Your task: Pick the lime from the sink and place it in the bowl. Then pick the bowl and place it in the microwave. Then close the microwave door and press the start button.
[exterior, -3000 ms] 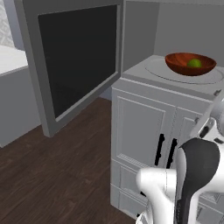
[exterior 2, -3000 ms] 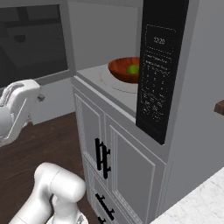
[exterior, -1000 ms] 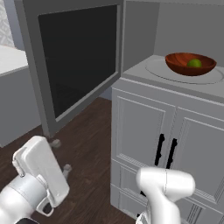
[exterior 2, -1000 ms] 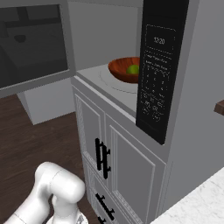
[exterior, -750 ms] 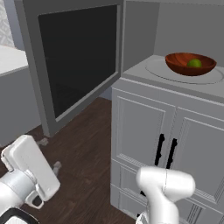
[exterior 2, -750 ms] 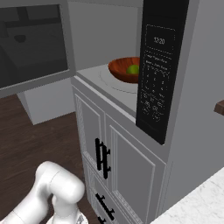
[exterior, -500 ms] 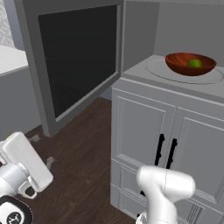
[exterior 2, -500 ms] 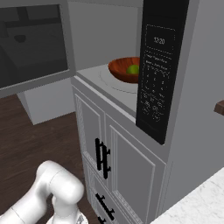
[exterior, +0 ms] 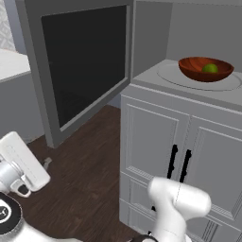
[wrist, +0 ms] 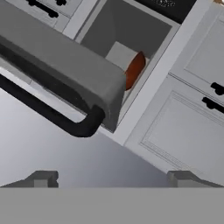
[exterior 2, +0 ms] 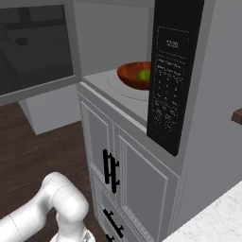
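The microwave stands with its door swung wide to the left. Inside, the reddish-brown bowl rests on the glass turntable plate and holds the lime. The right base view shows the same bowl and lime beside the dark keypad panel. My white hand hangs low at the left, in front of the door and apart from it. In the hand view my gripper is open and empty, facing the door's edge, its black handle and the bowl.
Grey panelled cabinet doors with black handles sit under the microwave. Dark wooden floor spreads below the open door. A pale marble counter corner lies at the lower right. My arm's white elbow rises in front of the cabinets.
The arm has swung from the right side to the lower left of the left base view, the hand drifting further left over the last second. Bowl, lime and door have not moved.
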Controlling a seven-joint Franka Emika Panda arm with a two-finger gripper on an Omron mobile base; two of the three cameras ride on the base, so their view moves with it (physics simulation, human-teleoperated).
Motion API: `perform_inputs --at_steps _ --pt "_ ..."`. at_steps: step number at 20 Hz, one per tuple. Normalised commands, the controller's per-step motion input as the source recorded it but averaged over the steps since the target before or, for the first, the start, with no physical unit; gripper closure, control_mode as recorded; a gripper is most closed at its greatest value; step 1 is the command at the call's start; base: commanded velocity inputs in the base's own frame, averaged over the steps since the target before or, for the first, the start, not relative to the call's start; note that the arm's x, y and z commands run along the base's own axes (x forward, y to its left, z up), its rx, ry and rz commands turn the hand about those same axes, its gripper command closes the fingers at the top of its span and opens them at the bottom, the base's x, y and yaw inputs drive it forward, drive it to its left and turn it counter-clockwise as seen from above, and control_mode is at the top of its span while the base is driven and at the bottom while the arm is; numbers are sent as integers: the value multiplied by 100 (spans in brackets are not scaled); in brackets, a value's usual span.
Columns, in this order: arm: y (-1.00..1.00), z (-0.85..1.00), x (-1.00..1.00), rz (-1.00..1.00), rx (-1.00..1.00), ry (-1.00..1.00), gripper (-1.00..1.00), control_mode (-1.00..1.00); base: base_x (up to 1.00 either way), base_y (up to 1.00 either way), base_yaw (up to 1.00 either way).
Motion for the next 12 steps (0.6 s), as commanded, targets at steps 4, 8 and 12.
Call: perform_inputs --at_steps 4,8,12 --pt "9 0 57 -16 -6 3 -100 -100 0 0 0" --pt "-3 20 28 -12 -1 -4 -100 -100 0 0 0" --pt "-15 58 0 -6 0 -17 -100 -100 0 0 0"
